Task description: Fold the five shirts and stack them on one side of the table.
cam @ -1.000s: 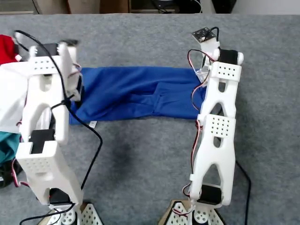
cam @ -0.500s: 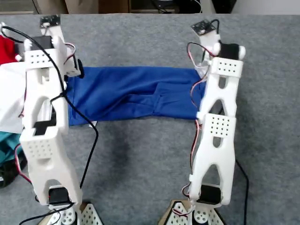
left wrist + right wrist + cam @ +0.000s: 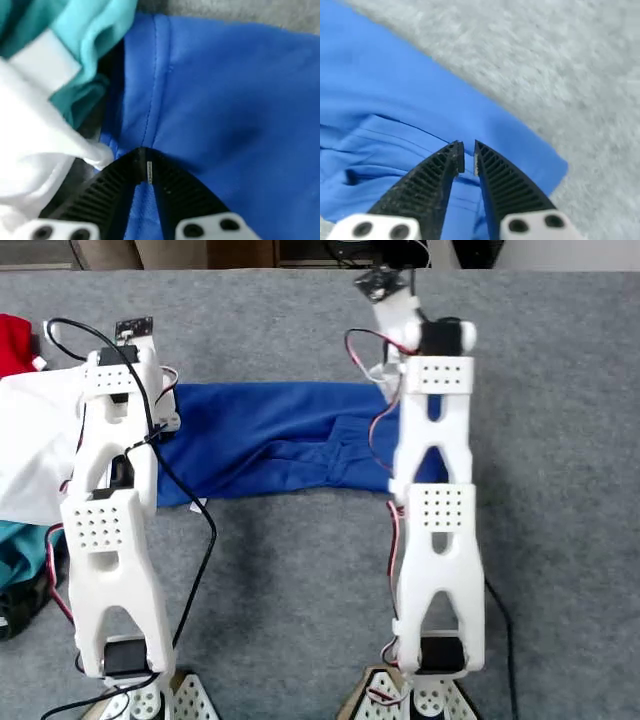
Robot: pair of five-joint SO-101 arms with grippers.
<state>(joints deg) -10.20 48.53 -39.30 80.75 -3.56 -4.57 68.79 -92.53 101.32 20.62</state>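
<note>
A: Chg vs prev frames, L to R?

B: Far L, the pile is unchanged: red cloth (image 3: 12,340), white shirt (image 3: 35,440), teal shirt (image 3: 15,545), all loose, none seen folded. L arm was swung toward the far edge, then brought back to the blue shirt's (image 3: 270,440) L end. Left gripper (image 3: 145,162): fingers closed tip to tip, blue hem pinched between, white shirt touching alongside.

A: Blue shirt moved?

B: Barely. It's laid as a long strip across the table (image 3: 300,590) betw. both arms. L edge nudged slightly inward, nothing more.

A: R side?

B: R arm was shifted L and stretched farther out. It's now placed over the strip's R portion, near the far edge. Right gripper (image 3: 468,150): fingers closed to a thin slit above blue cloth, just in from the corner. Whether cloth is nipped can't be confirmed.

A: Meaning for task?

B: Grips likely being re-set for a crosswise fold, which isn't begun yet. Stacking is judged far off, w/ several shirts untouched.
</note>
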